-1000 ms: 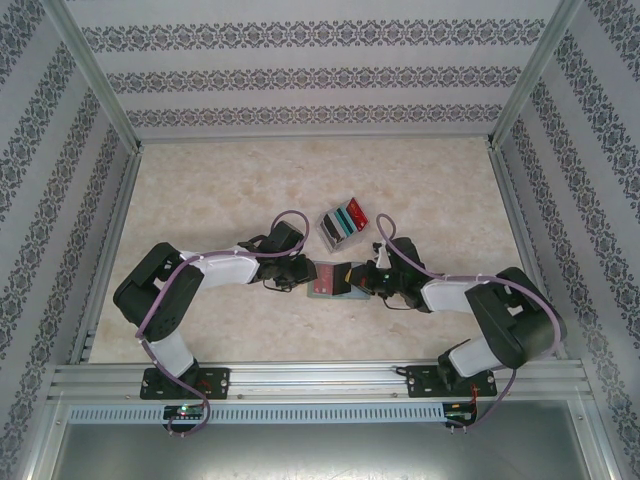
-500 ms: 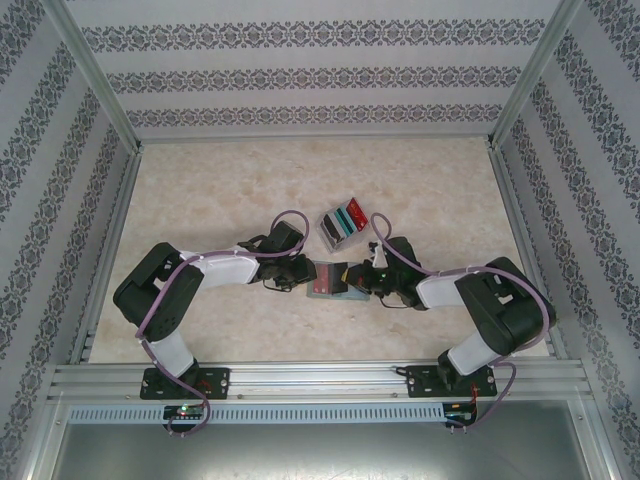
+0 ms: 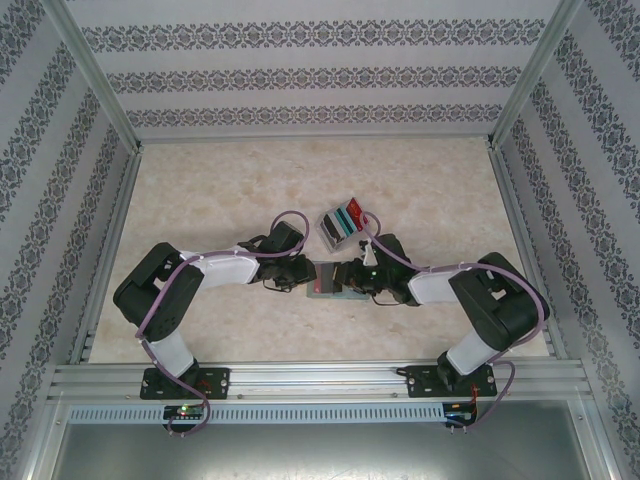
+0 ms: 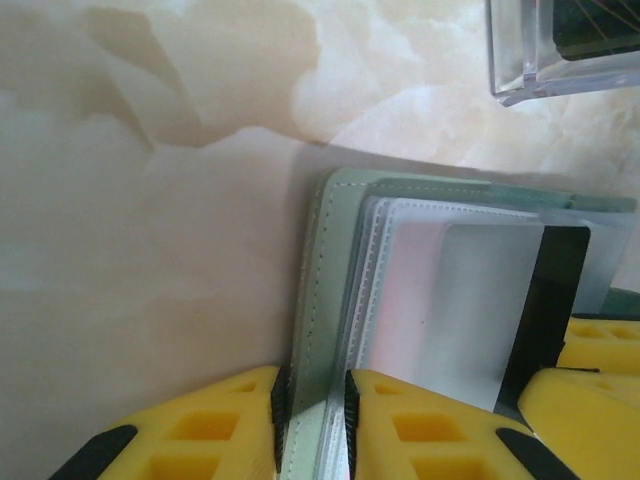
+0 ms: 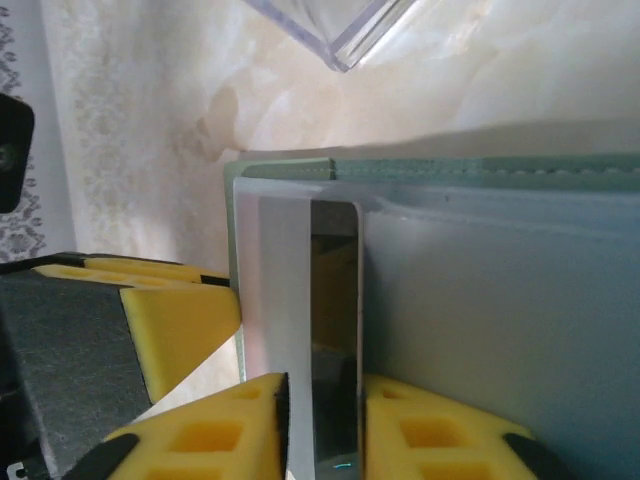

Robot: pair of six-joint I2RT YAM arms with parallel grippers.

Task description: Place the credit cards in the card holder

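Observation:
The grey-green card holder (image 3: pixel 322 281) lies open on the table between my two grippers. My left gripper (image 4: pixel 312 405) is shut on the card holder's cover edge (image 4: pixel 325 270) and holds it up. In the right wrist view a dark credit card (image 5: pixel 335 330) sits down in a pocket between the holder's clear sleeves (image 5: pixel 270 290). My right gripper (image 5: pixel 325 425) stands at that pocket's mouth with its jaws slightly parted around the card's end, so it is open. The right gripper's yellow fingers (image 4: pixel 600 345) show at the holder's far side. Further credit cards (image 3: pixel 345 218) stand in the clear tray.
The clear plastic tray (image 3: pixel 333 231) with upright slots stands just behind the holder; its corner shows in both wrist views (image 4: pixel 520 85) (image 5: pixel 345 40). Metal frame rails (image 3: pixel 300 378) border the table's near edge, and patterned walls close the other sides.
My right arm has slid left toward the holder, the card has gone deeper into the pocket, and the right jaws have parted. The left gripper has kept its hold.

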